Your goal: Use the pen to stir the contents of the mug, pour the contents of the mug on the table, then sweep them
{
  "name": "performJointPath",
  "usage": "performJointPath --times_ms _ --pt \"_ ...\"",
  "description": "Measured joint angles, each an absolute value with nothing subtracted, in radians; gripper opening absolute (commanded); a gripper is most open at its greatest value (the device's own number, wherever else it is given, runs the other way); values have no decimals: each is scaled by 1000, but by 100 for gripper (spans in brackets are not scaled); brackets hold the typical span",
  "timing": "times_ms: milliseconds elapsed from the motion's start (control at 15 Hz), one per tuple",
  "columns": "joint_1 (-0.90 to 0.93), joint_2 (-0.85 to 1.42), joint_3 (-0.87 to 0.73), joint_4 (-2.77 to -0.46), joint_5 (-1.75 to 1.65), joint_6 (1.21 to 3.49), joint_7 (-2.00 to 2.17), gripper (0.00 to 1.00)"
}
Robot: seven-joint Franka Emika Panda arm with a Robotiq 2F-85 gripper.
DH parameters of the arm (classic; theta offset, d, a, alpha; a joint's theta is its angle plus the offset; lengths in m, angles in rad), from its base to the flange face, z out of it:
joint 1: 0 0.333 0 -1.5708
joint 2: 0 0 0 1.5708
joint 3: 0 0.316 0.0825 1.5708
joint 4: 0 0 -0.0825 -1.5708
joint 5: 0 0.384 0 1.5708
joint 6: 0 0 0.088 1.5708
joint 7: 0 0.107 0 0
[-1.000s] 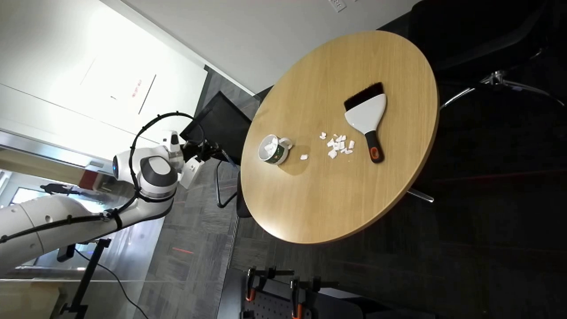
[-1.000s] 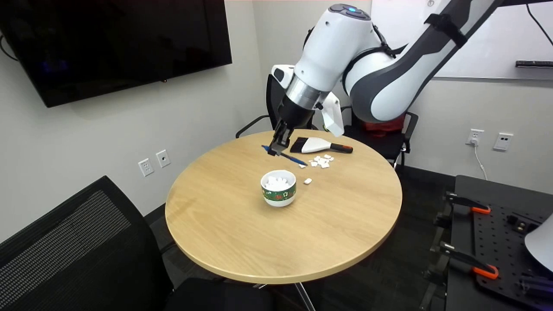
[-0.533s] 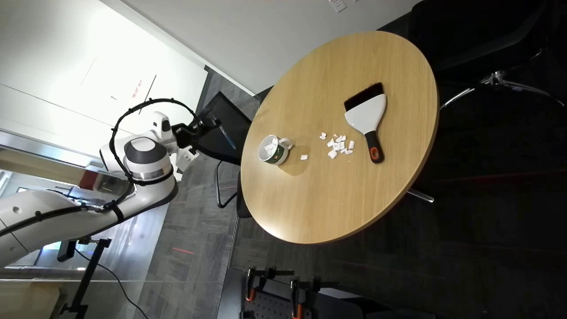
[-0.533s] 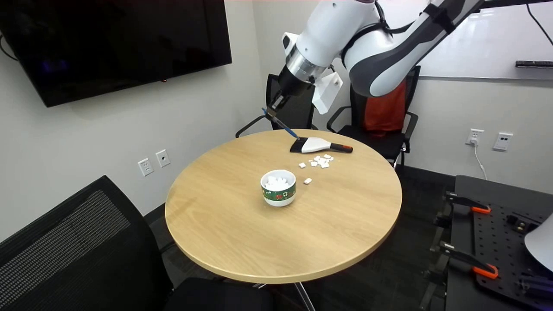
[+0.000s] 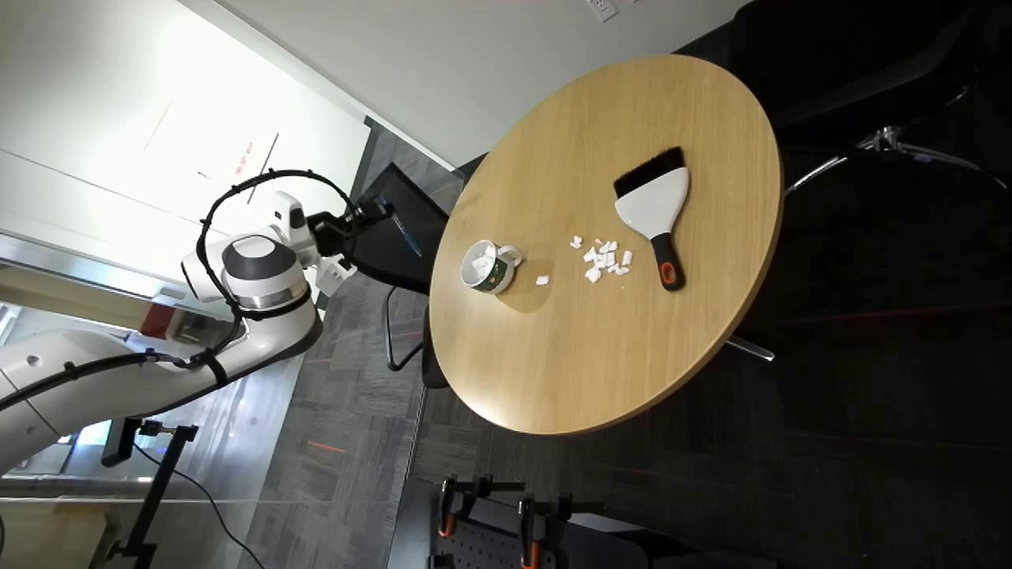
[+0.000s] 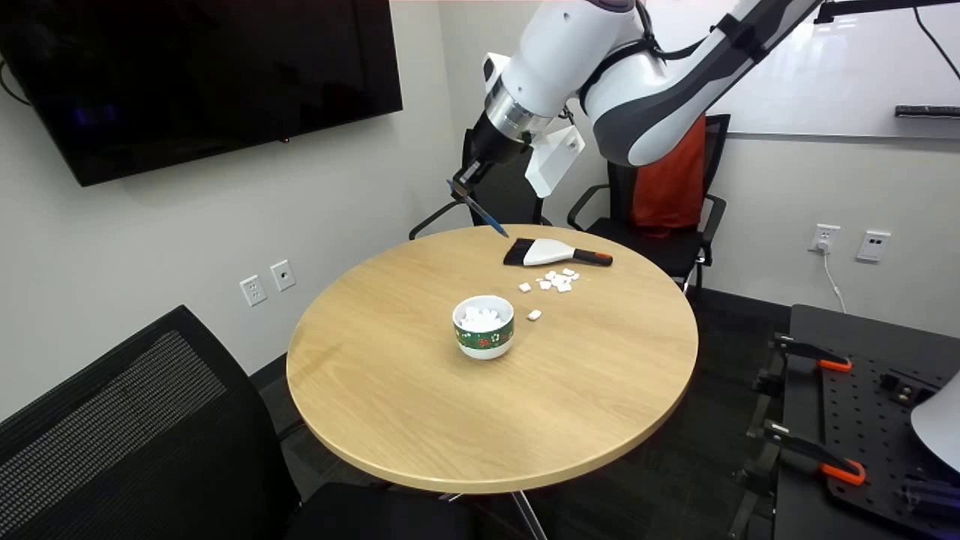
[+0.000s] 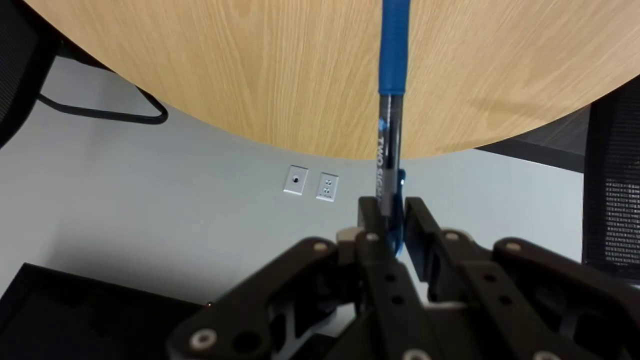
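Mug (image 6: 484, 343): white with a green band dotted red and white; upright on the round wooden table (image 6: 405, 420).
White chunks (image 6: 481, 319): heaped inside the mug; loose chunks (image 6: 559, 280) lie scattered outside it.
Pen (image 7: 391, 115): blue, lettered in white; tilted, higher than the mug and apart from it.
Gripper (image 7: 391, 207): its jaws are closed on the pen.
Pen's shift: farther from the mug than a second ago in both exterior views; mug and chunks are unmoved.

Ahead of my pincer (image 7: 392, 209), the wrist view's top edge cuts off the pen (image 7: 393, 55) within its blue part.
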State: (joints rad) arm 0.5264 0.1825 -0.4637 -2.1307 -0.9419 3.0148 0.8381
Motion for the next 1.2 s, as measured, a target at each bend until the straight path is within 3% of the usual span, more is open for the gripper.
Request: performJointPath --times_ms 467,1000,1067,1200 --pt "618 258 -505 -2078 -1135 2994 1192 4" --pt "743 314 -542 -2039 -1495 2809 1643 4" --pt "748 318 -542 -2039 -1539 2793 1701 17" --pt "748 326 -546 -2042 -1600 2789 1778 17"
